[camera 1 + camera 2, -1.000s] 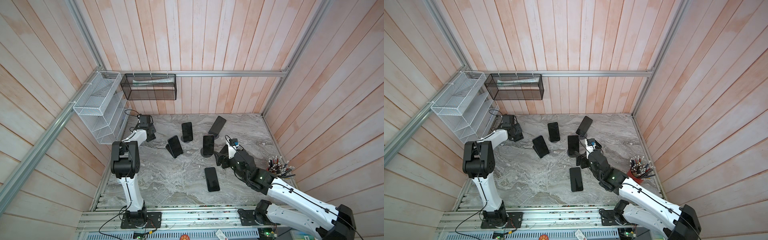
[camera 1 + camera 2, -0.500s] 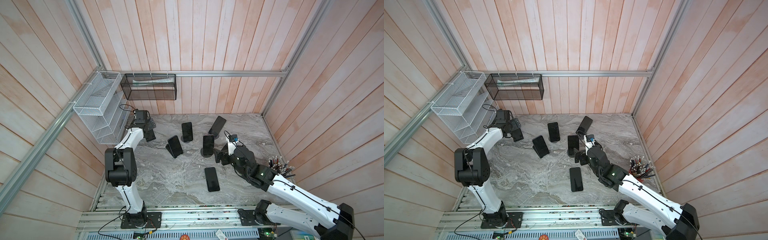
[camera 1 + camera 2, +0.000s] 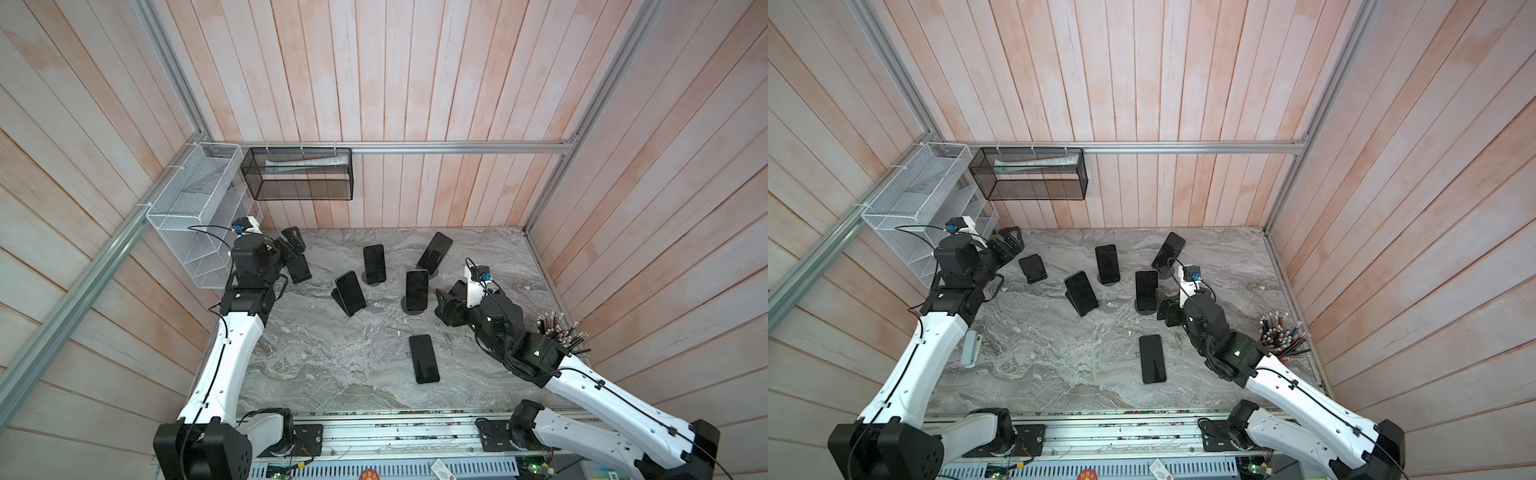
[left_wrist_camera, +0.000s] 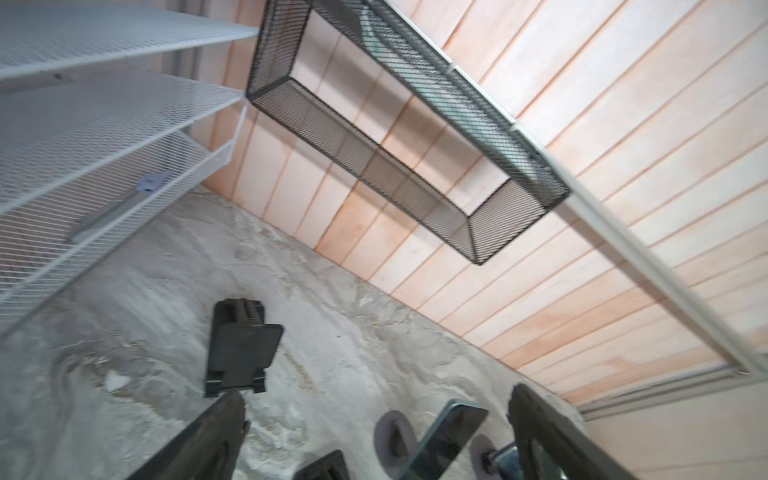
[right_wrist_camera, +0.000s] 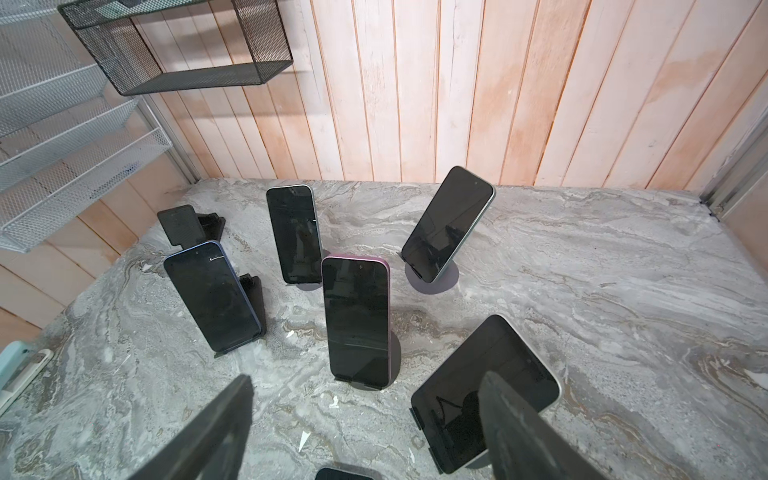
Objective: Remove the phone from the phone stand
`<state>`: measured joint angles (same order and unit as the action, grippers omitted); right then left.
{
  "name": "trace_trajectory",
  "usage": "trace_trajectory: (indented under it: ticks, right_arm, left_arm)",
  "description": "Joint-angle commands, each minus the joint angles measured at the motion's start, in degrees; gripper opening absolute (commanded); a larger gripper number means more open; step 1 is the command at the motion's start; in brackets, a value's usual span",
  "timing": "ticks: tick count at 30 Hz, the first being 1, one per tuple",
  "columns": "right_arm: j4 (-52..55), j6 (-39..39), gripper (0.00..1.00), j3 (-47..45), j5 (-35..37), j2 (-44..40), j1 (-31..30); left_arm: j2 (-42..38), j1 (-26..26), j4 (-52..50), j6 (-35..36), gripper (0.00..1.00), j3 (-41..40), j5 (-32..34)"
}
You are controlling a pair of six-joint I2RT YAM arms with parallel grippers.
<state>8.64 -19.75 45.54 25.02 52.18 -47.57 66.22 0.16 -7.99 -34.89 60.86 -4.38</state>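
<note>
Grey marbled tabletop [image 3: 332, 365] carries several dark-screened phones: four propped on stands mid-table, one black phone lying flat [image 3: 424, 358] toward the front, and an empty black folding stand [image 4: 239, 345] in the far left corner. Left pincer [image 3: 293, 245] hangs over that empty stand, jaws spread wide, holding nothing. Right pincer [image 5: 365, 436] is raised at the right of the cluster, jaws well apart and empty; the right wrist view shows one finger [image 5: 519, 428] overlapping a white-edged phone tilted on its stand [image 5: 490, 386], contact unclear. Pink-edged phone on a round-base stand [image 5: 357, 320] sits straight ahead between the jaws' line. Judgement: approach step for the next pickup, nothing grasped yet. Next move calls for centring the right pincer across one phone's side edges, closing, then lifting up along the stand's tilt so the base doesn't drag or tip a neighbour.
</note>
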Motion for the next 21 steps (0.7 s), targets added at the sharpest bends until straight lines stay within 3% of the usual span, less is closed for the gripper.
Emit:
trace_trajectory:
  ticks: [1, 5, 8, 16, 21]
  right_arm:
    - [2.79, -5.09, 0.85, 3.09, -0.05, 3.18, 0.25]
    - [8.54, -10.10, 0.87, 7.58, 1.50, 10.55, 0.25]
    - [6.58, -13.14, 0.96, 7.25, 5.58, 12.39, 0.07]
    - [1.57, -5.37, 0.91, 6.92, 1.03, 13.68, -0.05]
    - [3.43, -3.76, 0.91, 10.66, 5.20, 15.72, 0.02]
  left_arm:
    - [-2.33, -0.45, 10.37, -5.83, 1.00, -5.29, -9.41]
    - [-2.62, -0.43, 12.73, -9.32, 1.00, -7.57, -14.07]
    - [-2.50, -0.15, 13.83, -10.59, 1.00, -8.28, -17.55]
    - [-1.69, 0.00, 17.16, -10.19, 1.00, -10.48, -22.25]
    - [-0.02, -0.16, 22.06, -11.34, 1.00, -11.64, -27.20]
